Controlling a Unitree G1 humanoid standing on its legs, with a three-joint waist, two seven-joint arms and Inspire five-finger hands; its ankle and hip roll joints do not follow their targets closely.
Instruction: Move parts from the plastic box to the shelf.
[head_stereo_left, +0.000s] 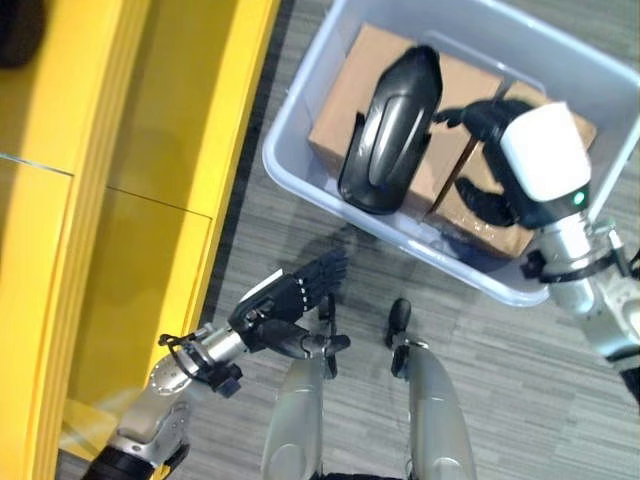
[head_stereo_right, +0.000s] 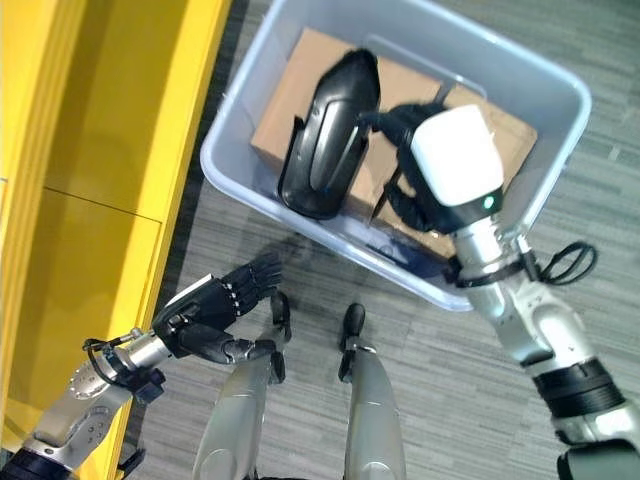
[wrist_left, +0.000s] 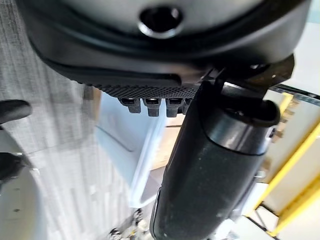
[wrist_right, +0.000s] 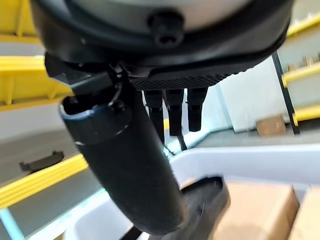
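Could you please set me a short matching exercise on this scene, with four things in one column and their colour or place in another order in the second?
Things:
1. plastic box
2. black part
3. shelf
4. left hand

Colour or place:
A. yellow, at the robot's left
B. pale grey-blue, on the floor, holding cardboard boxes
C. open, above the floor outside the box
D. dark and glossy, lying across the cardboard, with the right hand at its side

Pairs: 1-B, 2-D, 3-A, 4-C

Grey wood-grain floor (head_stereo_left: 520, 400), cardboard boxes (head_stereo_left: 345, 100) under the parts
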